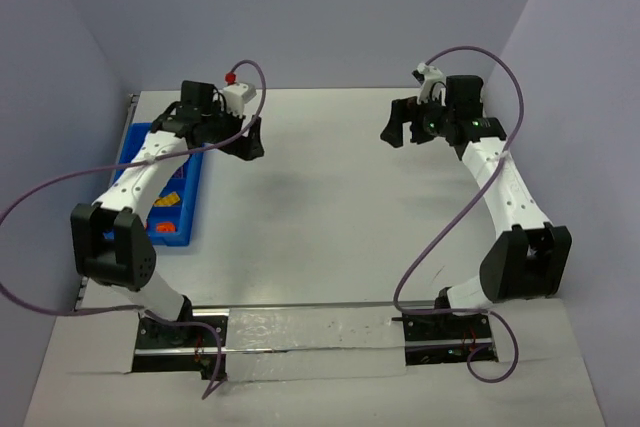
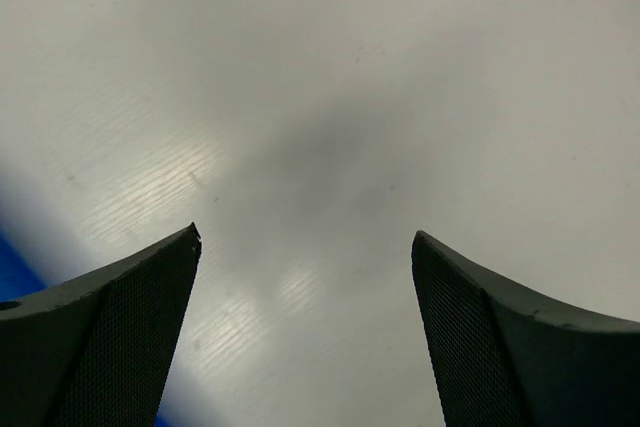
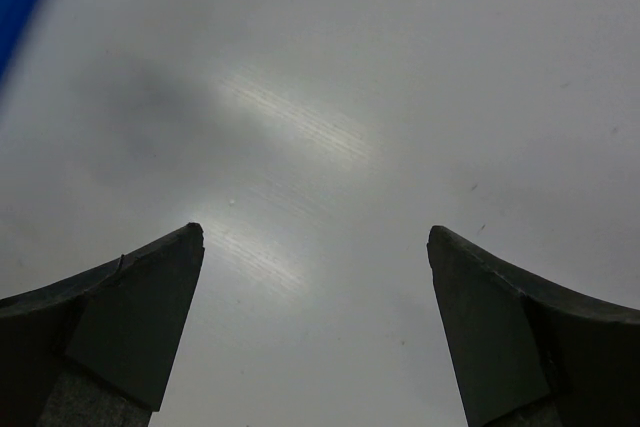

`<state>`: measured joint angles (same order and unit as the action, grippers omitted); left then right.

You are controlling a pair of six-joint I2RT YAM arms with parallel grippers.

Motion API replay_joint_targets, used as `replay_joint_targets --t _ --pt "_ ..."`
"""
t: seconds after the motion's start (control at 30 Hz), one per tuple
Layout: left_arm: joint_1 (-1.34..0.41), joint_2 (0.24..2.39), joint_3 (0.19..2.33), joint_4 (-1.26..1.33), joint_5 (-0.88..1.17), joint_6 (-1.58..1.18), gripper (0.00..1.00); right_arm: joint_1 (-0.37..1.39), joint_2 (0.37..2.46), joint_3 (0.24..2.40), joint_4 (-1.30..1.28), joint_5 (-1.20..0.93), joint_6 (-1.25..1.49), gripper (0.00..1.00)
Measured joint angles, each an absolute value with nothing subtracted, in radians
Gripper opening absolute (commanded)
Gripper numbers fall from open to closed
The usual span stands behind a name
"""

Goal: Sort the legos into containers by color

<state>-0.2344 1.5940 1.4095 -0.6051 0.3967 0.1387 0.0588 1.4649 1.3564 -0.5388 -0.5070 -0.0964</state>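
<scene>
Silvery tape [image 1: 300, 332] lines the near bench edge between my two bases. Farther on, at my left, the rectangular bright blue ribbed plastic tray [image 1: 195, 209] lies partly under my left forearm, with tiny orange and yellow plastic bricks [image 1: 166, 227] in its compartments. I can see none loose on the white matt bench [image 1: 330, 217]. Beyond, my left end effector [image 2: 305, 237] and right end effector [image 3: 315, 232] both hang released, holding nothing. I judge a careless left swing could clip the tray's rim and spill bricks. Pale lilac walls [image 1: 330, 7] close the far side.
</scene>
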Motion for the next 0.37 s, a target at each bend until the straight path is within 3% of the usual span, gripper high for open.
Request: replay_joint_targets --t 0.37 --pt "-0.313 1.665 1.349 -0.394 0.331 -0.014 0.93 0.138 1.382 1.195 -0.422 -0.420 -0.074 1.00"
